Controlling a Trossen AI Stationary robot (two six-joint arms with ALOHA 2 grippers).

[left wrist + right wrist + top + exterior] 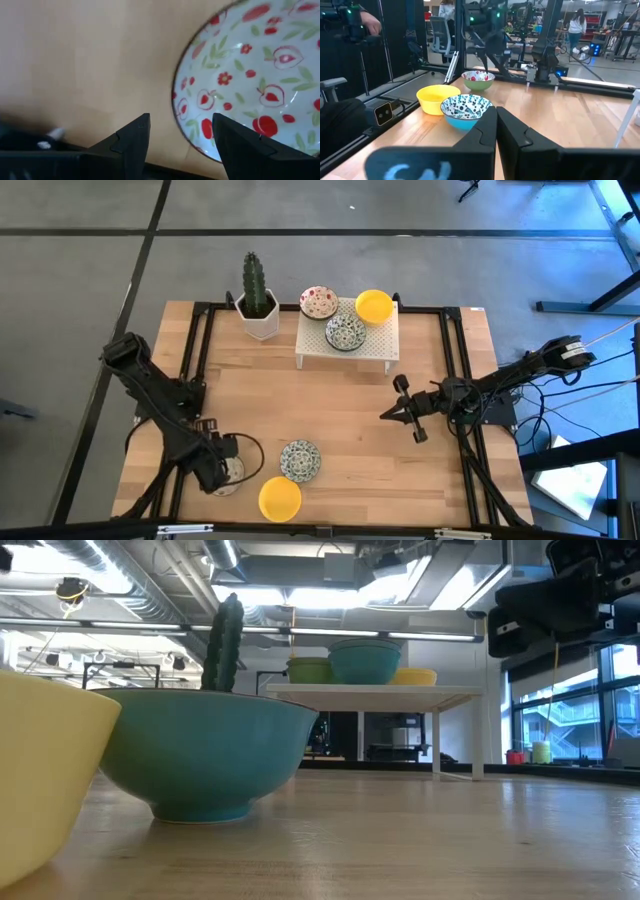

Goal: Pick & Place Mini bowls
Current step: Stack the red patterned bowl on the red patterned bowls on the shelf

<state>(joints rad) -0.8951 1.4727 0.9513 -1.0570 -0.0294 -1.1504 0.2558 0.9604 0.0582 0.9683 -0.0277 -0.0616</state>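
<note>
We count three mini bowls on the white rack (347, 343) beside the cactus pot (260, 318), so roughly half the visible work looks done. Three remain near the table's (350, 415) front edge: a yellow bowl (280, 498), a blue-green patterned bowl (300, 459) and a red-speckled bowl (252, 75). Our left hand (180, 137) hangs released over the speckled bowl's rim, gripping nothing yet, while our right hand (496, 125) waits clenched and empty above the table's right side.

Two dark jointed arms; black angular fingers (132, 142); black cables trail from the right arm (520, 375).
</note>
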